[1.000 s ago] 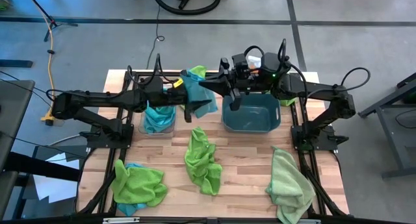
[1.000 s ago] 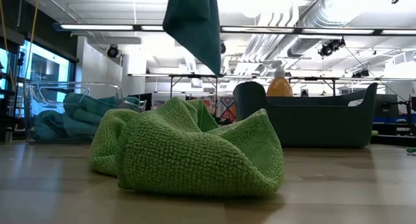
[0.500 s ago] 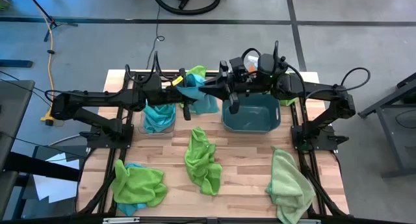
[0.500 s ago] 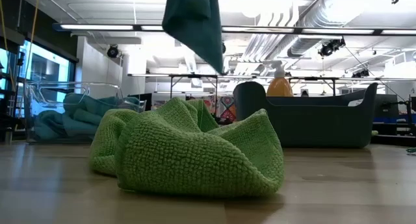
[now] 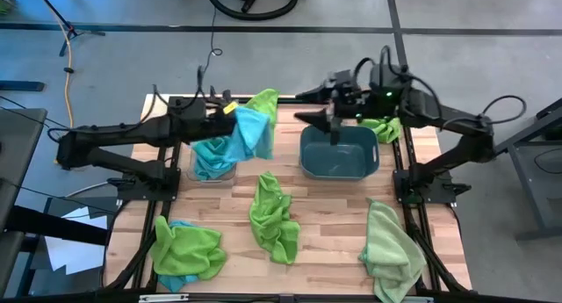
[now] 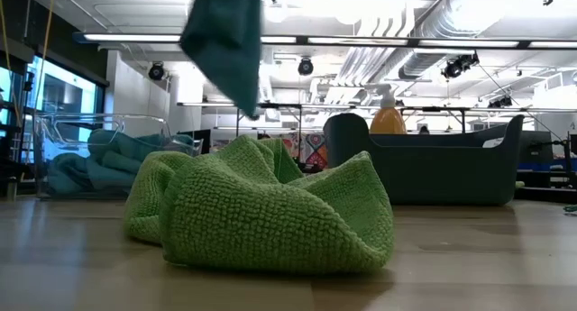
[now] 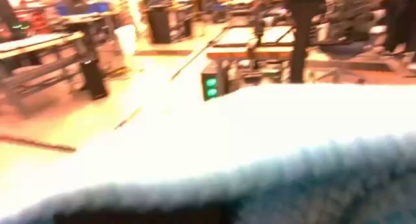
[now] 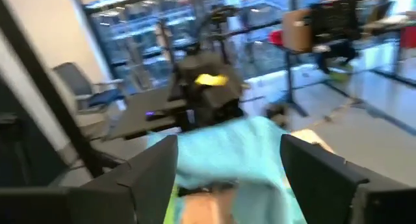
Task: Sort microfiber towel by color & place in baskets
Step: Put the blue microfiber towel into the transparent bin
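A teal-blue towel hangs from my left gripper, which is shut on it just right of the clear basket. That basket holds more teal towels. In the low view the towel dangles high above the table. My right gripper stands open over the far edge of the dark tub, apart from the towel. Its two fingers spread wide in the right wrist view. Green towels lie at the table's middle, near left and near right. My left gripper holds the teal-blue towel by its upper bunched part, coming level from the table's left. The cloth covers the fingers in the left wrist view, so the hold and its layers stay hidden. The towel hangs slack, clear of the table.
More green cloth lies at the far edge behind the held towel and right of the tub. An orange spray bottle shows behind the tub. Bare wood lies between the middle and near-right towels.
The towel has passed from my right gripper to my left. My left gripper shut on it, then carried it toward the table's left, near the clear basket. My right gripper opened, let go and drew back toward the table's right and far edge.
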Available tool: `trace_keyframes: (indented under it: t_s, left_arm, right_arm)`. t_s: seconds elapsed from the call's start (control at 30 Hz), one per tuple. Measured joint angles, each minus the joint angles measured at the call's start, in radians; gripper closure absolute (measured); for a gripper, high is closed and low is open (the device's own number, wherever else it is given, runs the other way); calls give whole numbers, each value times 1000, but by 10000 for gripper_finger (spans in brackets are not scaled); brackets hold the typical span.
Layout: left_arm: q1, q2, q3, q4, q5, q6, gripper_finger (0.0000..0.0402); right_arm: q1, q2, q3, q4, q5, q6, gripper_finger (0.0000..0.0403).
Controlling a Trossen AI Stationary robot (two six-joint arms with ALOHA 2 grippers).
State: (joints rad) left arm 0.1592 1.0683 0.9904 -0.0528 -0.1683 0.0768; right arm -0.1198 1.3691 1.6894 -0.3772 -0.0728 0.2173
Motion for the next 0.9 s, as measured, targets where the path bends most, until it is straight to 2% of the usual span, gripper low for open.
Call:
trace_keyframes:
  t_s: [0.13,0.37,0.47,0.57,0.67,0.77,0.9]
  left_arm:
    - [1,-128,-60,-80,-110,-43,401]
    - [1,-414,-240,-81,-277,-151,401]
    - [6,-490,-269,-85,-316,-163,401]
    - [26,-507,-238,-151,-288,-154,401]
    - [65,-462,-142,-353,-256,-162,401]
    - [122,-396,-49,-548,-167,-150,401]
    - [203,-336,-22,-606,14,-101,401]
  right_arm:
    - [-10,-42,0,-62,50,-21,127]
    - [-12,-63,0,-114,103,-43,126]
    - [-12,-61,-1,-124,116,-48,126]
    - [-12,-59,-2,-137,146,-68,126]
    - [-17,-59,-2,-137,168,-68,126]
    - [-24,-59,-2,-137,171,-64,126]
    - [-32,-59,-2,-137,171,-57,126]
